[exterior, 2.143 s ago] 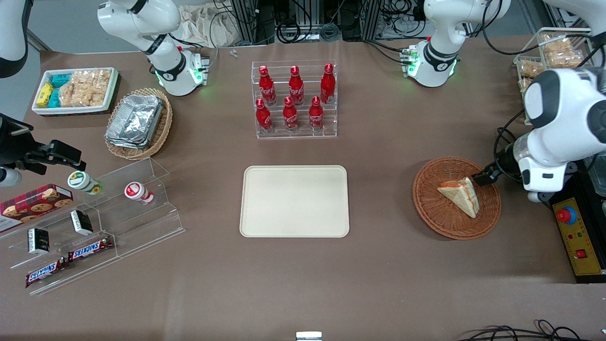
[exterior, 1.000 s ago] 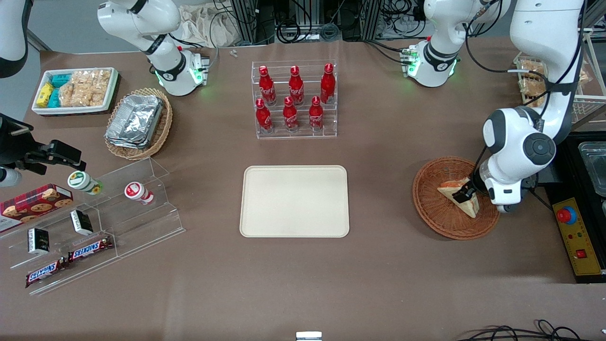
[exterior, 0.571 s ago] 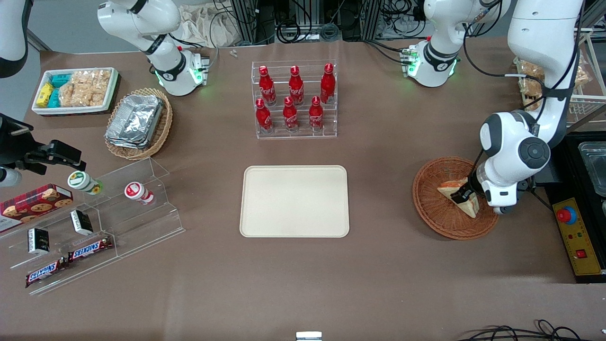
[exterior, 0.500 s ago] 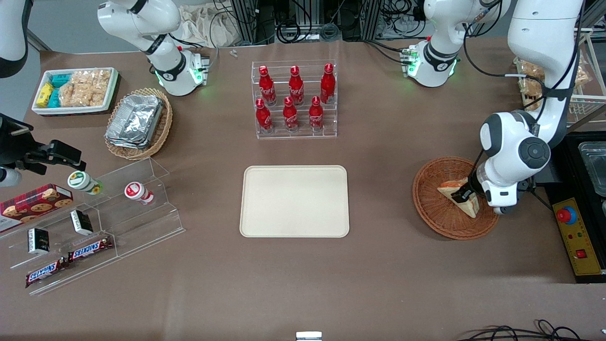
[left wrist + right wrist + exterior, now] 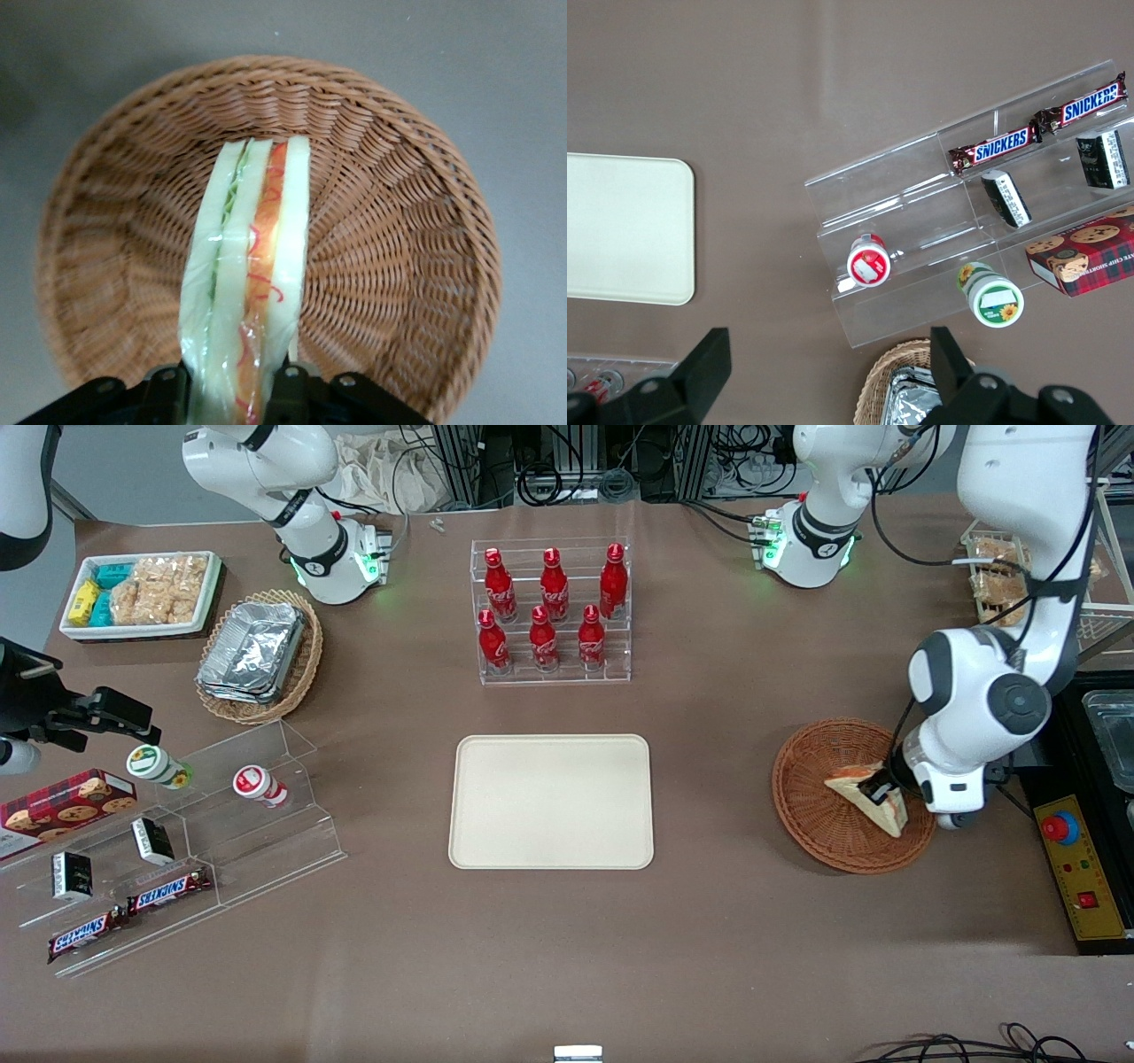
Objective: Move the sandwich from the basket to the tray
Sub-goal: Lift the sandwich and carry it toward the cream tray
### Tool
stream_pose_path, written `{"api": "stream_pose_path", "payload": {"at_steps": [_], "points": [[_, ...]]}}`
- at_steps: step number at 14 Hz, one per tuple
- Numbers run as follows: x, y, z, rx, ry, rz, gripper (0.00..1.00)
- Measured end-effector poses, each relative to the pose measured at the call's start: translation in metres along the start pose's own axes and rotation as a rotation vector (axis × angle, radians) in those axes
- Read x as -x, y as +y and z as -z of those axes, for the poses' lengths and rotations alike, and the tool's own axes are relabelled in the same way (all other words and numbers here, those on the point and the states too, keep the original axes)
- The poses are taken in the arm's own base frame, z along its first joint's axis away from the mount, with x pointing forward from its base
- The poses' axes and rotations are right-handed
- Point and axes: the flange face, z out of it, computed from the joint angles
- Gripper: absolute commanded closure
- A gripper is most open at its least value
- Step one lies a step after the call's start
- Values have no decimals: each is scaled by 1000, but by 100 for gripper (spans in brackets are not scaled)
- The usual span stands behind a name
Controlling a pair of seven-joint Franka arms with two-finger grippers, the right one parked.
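1. Over the basket [image 5: 852, 795], toward the working arm's end of the table: gripper [image 5: 881, 788] closed on the sandwich [image 5: 870, 799], one finger against each bread face, as seen from the wrist [image 5: 232, 400]
2. Compared with half a second before: wedge shifted slightly within the front view and now standing on edge between the fingers, basket weave visible beneath it; arm also raised a little. Judged as lift just begun, grasp step complete
3. Not certain whether the wedge's low corner was fully off the wicker; still above the basket, not past its rim
4. Sandwich appearance [image 5: 251, 274]: pale bread layers, green filling on one side, red-orange on the other, glossy wrap over the cut edge; no visible crushing at the fingers
5. Tray [image 5: 551, 801] well apart from the basket, toward the table centre, nothing on it; carry and release still to do
6. Judged risk: soft bread slipping or rotating in the pinch during transfer
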Motion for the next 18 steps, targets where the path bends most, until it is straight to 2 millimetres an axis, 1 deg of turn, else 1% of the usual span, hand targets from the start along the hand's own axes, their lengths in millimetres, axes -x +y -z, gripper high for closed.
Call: {"api": "stream_pose_path", "payload": {"at_steps": [2,3,4,5,6,7,8,10,13,15,17,18], "points": [[5,2,59,-40,-48,-31,100],[10,6,87,-52,-63,-52,100],[18,13,110,-58,-72,-84,100],[29,24,127,-56,-82,-130,100],[43,37,137,-39,-107,-185,100],[58,49,143,-10,-150,-239,100],[72,59,146,13,-185,-289,100],[104,83,143,30,-210,-380,100],[154,124,135,64,-185,-486,100],[190,152,117,59,-150,-527,100],[227,181,91,47,-71,-561,100],[244,192,79,56,-58,-578,100]]}}
